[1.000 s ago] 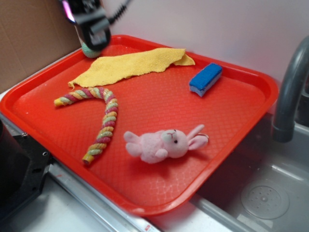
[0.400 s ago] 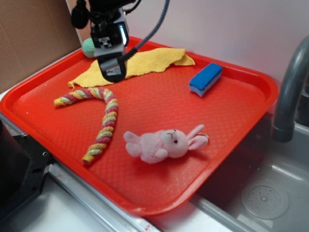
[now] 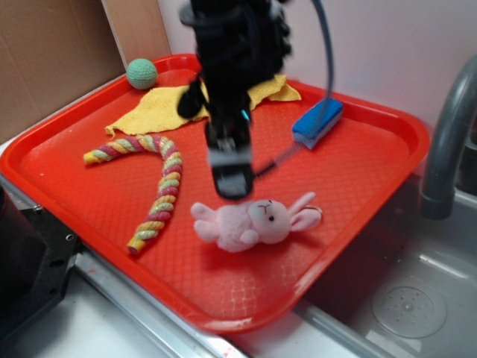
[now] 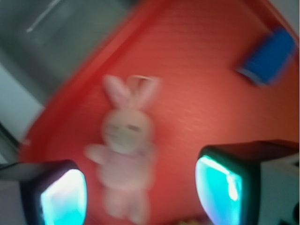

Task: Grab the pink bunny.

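Pincer (image 3: 231, 186) above pink bunny (image 3: 250, 221), rope toy (image 3: 153, 183) beside

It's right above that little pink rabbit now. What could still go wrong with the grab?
The gripper hangs open above the pink bunny, not touching it. The wrist view is blurred, so it seems to be moving fast; it may close off-centre and pinch only an arm or an ear. The bunny is soft and round, so it might squash and slip out. It also lies near the tray's sink-side edge, so a nudge could push it toward the rim.
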Tool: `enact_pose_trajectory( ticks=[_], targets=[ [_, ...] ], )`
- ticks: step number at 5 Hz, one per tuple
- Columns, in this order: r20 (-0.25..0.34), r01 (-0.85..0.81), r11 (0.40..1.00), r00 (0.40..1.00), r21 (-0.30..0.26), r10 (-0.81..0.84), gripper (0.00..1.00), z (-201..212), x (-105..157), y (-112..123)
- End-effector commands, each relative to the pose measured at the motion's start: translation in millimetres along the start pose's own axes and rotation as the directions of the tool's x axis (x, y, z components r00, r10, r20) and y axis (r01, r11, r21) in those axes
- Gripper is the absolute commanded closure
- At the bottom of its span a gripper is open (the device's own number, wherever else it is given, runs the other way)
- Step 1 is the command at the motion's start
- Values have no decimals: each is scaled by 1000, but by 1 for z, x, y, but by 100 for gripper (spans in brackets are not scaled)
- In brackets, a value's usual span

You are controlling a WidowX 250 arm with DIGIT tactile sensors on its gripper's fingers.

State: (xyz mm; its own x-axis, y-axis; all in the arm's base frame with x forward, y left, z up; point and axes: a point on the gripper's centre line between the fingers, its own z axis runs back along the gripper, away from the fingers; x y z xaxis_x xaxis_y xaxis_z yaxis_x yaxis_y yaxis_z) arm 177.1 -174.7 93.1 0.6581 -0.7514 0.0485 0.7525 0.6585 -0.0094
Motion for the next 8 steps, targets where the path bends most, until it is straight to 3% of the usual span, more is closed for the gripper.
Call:
enact_pose_trajectory(
  ticks=[1,2,3,4,5,6,7,8],
  targets=[
    [51,65,998,996,20,-66,0,11,5,-41],
    [27,-9,997,1000,76,7,0,3,-17,-24],
    [57,-82,993,995,85,77,0,-15,-37,-16],
    [46,-102,993,994,58,99,0,-37,-34,-1],
    [42,-36,999,999,14,35,0,-64,-8,9],
    [-24,1,1000,1000,15,-1,48,-72,6,13],
    [15,0,999,1000,32,0,100,-58,9,9],
    [87,-29,999,996,18,27,100,-30,-7,5]
  ],
)
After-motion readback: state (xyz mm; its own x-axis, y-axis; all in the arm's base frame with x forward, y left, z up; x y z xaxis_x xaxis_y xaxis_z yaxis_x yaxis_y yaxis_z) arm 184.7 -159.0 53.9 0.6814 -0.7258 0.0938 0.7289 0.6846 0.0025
